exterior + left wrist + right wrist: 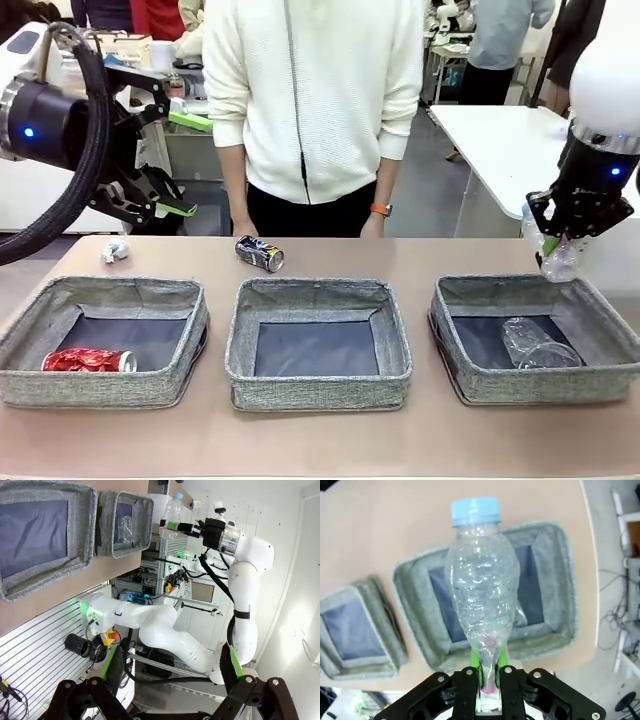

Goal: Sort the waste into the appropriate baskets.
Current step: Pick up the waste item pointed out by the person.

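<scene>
**Table, three bins in a row: right arm poised with a bottle over the right bin**

Right gripper point(553, 243): fingers point(475, 662) clenched on the base end of the small bottle point(482, 590), blue cap pointing away and slightly up. We note the hold is only on the narrow bottom, with the whole body hanging free beyond the pads.

Below it sits the right bin point(490, 297), with the bare bottle point(535, 347) already lying inside. From the front, the small bottle hangs close to the bin's far right corner. We cannot tell whether it is fully inside the far wall or over it.

Risks as we judge them:
- If the bottle is let go here, it may strike the soft rim and tip outward onto the table point(420, 255).
- It is light and round, so it could bounce off the bare bottle and hop the low wall.
- With so short a grip, it could swing or slip if the arm moves sharply.

Further out, the middle bin point(318, 292) has nothing in it, and the left bin point(120, 293) holds the red can point(88, 360). The blue can point(260, 253) and the wad point(115, 250) lie unsorted on the table behind the bins.

Left gripper point(183, 165): raised off to the left, fingers spread wide and holding nothing.

A person point(310, 100) stands at the far edge, close to the blue can. We judge that a reach there could crowd them.
</scene>
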### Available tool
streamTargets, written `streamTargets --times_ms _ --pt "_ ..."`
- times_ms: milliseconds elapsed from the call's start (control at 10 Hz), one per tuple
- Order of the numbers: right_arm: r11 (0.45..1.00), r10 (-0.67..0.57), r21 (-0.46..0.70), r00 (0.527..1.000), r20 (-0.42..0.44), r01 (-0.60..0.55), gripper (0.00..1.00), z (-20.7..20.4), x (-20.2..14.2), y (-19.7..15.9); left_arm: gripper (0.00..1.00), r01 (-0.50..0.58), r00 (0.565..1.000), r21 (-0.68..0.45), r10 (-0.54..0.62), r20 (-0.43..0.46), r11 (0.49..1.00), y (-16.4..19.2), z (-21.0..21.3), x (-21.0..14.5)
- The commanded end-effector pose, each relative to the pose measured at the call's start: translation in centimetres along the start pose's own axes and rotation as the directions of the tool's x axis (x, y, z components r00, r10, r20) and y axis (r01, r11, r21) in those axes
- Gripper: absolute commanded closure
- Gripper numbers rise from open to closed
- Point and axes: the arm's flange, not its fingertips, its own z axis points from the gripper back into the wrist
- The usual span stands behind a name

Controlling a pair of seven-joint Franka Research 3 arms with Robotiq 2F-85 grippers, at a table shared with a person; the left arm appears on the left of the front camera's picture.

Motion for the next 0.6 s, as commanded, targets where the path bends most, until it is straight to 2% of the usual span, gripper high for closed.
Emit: streamTargets --times_ms 0,100,300,500 --pt "0.999 -0.047 0.009 0.999 -0.004 0.047 1.0 0.3 1.3 0.2 0.0 -0.001 1.0 0.009 0.001 -0.007 1.0 -0.1 0.1 0.0" --pt "1.0 0.0 0.0 1.0 0.0 0.0 0.87 0.0 0.0 0.0 0.0 -0.001 1.0 0.009 0.001 -0.007 1.0 -0.1 0.1 0.0" --pt "0.985 0.007 0.174 1.0 -0.012 -0.005 0.87 7.7 -0.3 10.1 0.0 -0.001 1.0 0.009 0.001 -0.007 1.0 -0.1 0.1 0.0" --pt "0.977 -0.087 0.197 0.996 0.004 0.085 0.87 12.6 -2.3 18.5 0.0 -0.001 1.0 0.009 0.001 -0.007 1.0 -0.1 0.1 0.0"
